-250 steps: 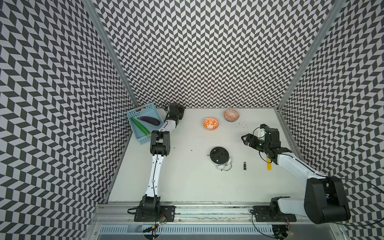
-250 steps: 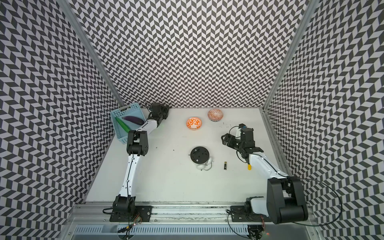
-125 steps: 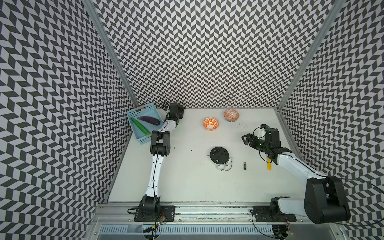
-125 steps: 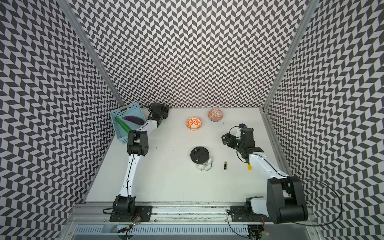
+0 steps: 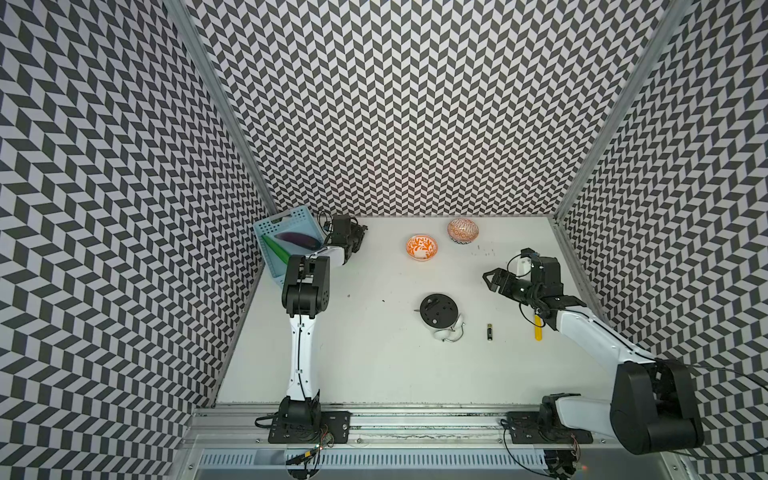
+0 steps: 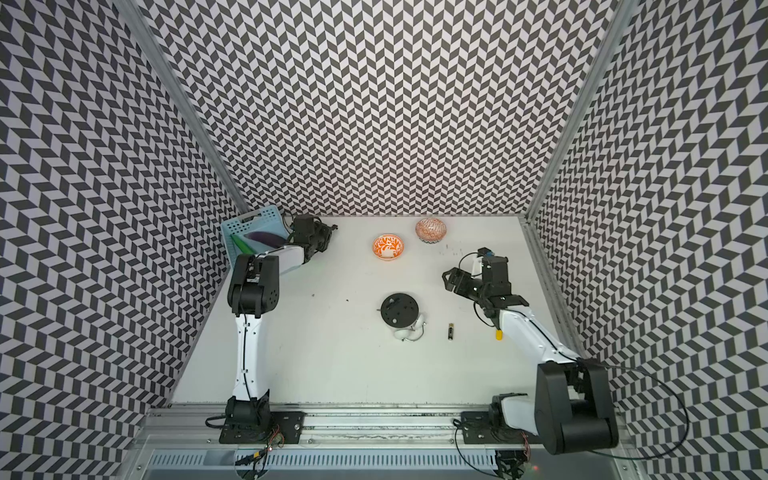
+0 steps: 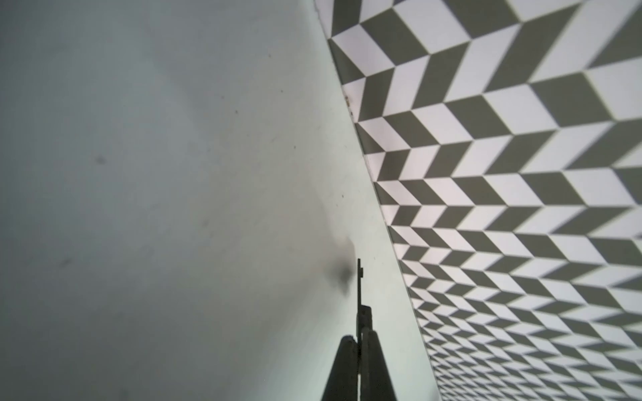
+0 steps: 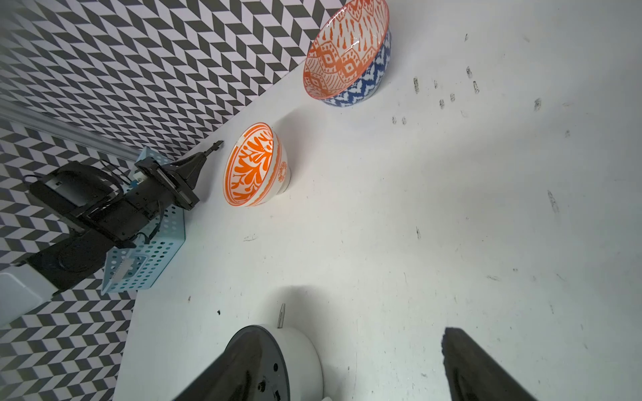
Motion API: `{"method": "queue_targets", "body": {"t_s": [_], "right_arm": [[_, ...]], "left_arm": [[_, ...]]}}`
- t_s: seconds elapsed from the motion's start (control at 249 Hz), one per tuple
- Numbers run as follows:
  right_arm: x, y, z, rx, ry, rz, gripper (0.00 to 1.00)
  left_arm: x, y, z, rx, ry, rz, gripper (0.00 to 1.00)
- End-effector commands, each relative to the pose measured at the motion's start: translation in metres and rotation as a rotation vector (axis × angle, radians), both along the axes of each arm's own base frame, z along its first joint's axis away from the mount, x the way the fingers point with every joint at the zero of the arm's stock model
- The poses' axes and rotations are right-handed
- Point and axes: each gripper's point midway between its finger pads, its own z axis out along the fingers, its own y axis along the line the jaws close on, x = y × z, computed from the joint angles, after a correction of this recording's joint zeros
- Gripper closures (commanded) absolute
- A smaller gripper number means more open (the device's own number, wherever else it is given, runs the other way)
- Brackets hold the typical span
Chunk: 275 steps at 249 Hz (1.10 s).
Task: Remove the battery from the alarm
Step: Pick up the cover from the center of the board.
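White tabletop (image 5: 374, 365) bears alarm (image 5: 438, 309), face hidden underneath; left tool (image 5: 362, 231) closed, right tool (image 5: 492, 279) wide.

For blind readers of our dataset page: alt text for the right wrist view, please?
The alarm lies face down, black back up, partly behind a finger of the open right end effector. Beyond stand two orange-patterned bowls, then the left arm by a blue basket.

No legible text or labels anywhere.

Patterned bowls (image 5: 422, 247), basket (image 5: 286, 220) (blue), screwdriver (image 5: 538, 331)
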Motion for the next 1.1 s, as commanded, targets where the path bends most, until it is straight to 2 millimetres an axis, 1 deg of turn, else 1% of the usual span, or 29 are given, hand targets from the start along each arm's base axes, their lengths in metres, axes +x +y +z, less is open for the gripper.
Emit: {"method": "queue_targets", "body": {"t_s": [0.0, 0.052, 0.14, 0.253, 0.325, 0.389, 0.521, 0.569, 0.617, 0.665, 0.705, 0.79, 0.886, 0.986, 1.098], "right_arm": [[-0.002, 0.01, 0.025, 0.018, -0.061, 0.064, 0.15], [-0.006, 0.014, 0.028, 0.027, -0.062, 0.089, 0.15], [-0.015, 0.024, 0.033, 0.06, -0.063, 0.145, 0.15], [-0.032, 0.048, 0.039, 0.094, -0.067, 0.256, 0.15], [-0.046, 0.067, 0.04, 0.11, -0.074, 0.327, 0.16], [-0.059, 0.082, 0.042, 0.134, -0.083, 0.381, 0.16], [-0.085, 0.111, 0.05, 0.182, -0.111, 0.498, 0.18], [-0.093, 0.12, 0.055, 0.213, -0.129, 0.536, 0.19], [-0.102, 0.128, 0.062, 0.26, -0.153, 0.573, 0.21], [-0.106, 0.132, 0.068, 0.301, -0.173, 0.577, 0.23], [-0.109, 0.134, 0.077, 0.34, -0.206, 0.587, 0.26], [-0.113, 0.137, 0.097, 0.42, -0.271, 0.588, 0.3], [-0.117, 0.144, 0.117, 0.484, -0.338, 0.626, 0.35], [-0.117, 0.148, 0.124, 0.513, -0.371, 0.64, 0.38], [-0.117, 0.152, 0.131, 0.559, -0.406, 0.65, 0.47]], "left_arm": [[-0.034, -0.008, 0.061, 0.069, -0.102, -0.092, 1.0], [-0.059, -0.013, 0.068, 0.077, -0.098, -0.129, 1.0], [-0.108, -0.026, 0.07, 0.095, -0.061, -0.205, 1.0], [-0.172, -0.065, 0.077, 0.122, -0.07, -0.365, 1.0], [-0.208, -0.088, 0.092, 0.182, -0.123, -0.459, 1.0], [-0.236, -0.104, 0.107, 0.228, -0.17, -0.535, 1.0], [-0.286, -0.134, 0.141, 0.277, -0.329, -0.694, 1.0], [-0.301, -0.142, 0.15, 0.293, -0.376, -0.738, 1.0], [-0.315, -0.149, 0.155, 0.284, -0.407, -0.766, 1.0], [-0.325, -0.152, 0.159, 0.25, -0.426, -0.765, 1.0], [-0.333, -0.155, 0.162, 0.205, -0.446, -0.756, 1.0], [-0.349, -0.162, 0.175, 0.099, -0.519, -0.751, 1.0], [-0.359, -0.168, 0.188, 0.052, -0.573, -0.769, 1.0], [-0.364, -0.171, 0.198, 0.047, -0.605, -0.796, 1.0], [-0.37, -0.173, 0.212, -0.025, -0.637, -0.785, 1.0]]}}
